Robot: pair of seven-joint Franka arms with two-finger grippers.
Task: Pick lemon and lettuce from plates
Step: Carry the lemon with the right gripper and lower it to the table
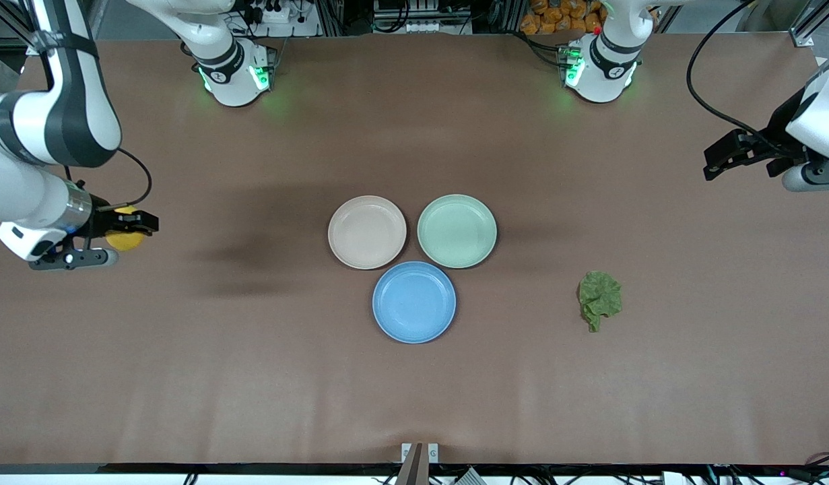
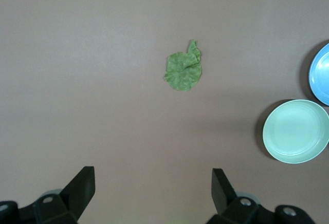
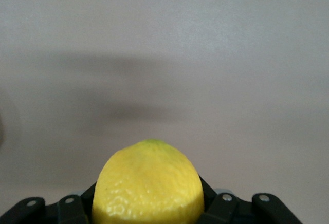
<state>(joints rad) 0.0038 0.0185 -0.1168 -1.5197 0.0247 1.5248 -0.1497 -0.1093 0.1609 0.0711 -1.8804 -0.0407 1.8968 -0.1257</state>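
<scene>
So my right gripper grips the lemon, lettuce lies tabled, left gripper gapes empty; lemon probably needs setting down.

Non-task items: bright blue plate, round, shallow, sits flat on brown table approx mid-table, nearest the front cam of the plate cluster. Nothing on it. Table surface matte, soft shadows toward right arm's end. Orange objs at table's top edge, unclear what.
</scene>
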